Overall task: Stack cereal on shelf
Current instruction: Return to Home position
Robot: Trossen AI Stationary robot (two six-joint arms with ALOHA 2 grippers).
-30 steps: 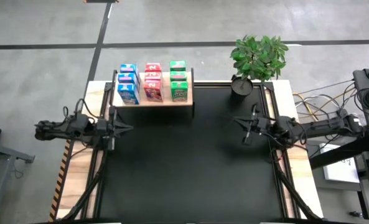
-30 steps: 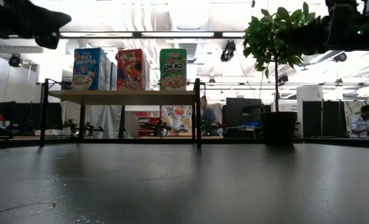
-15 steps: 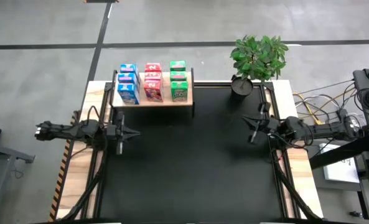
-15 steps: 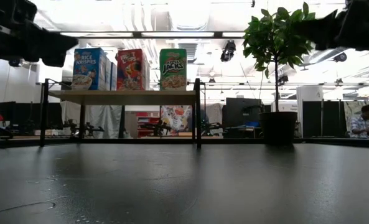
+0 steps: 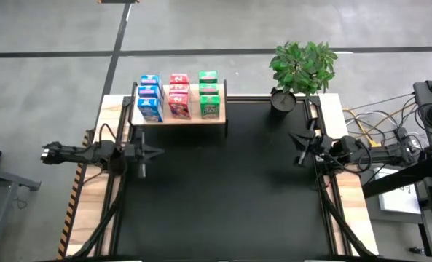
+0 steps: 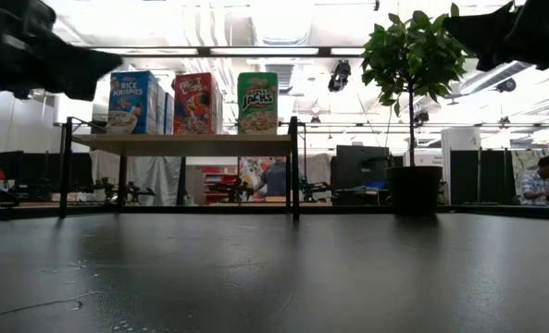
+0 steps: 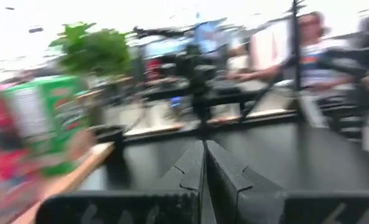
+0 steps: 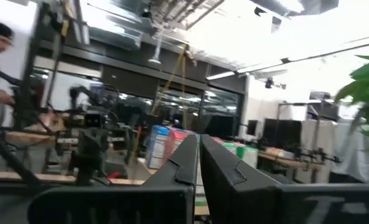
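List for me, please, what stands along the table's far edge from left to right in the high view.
Blue cereal boxes → red cereal boxes → green cereal boxes, all on the shelf → potted plant. The left gripper and right gripper hover nearer, at either side of the table.

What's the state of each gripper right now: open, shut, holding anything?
Left gripper: shut, holding nothing.
Right gripper: shut, holding nothing.
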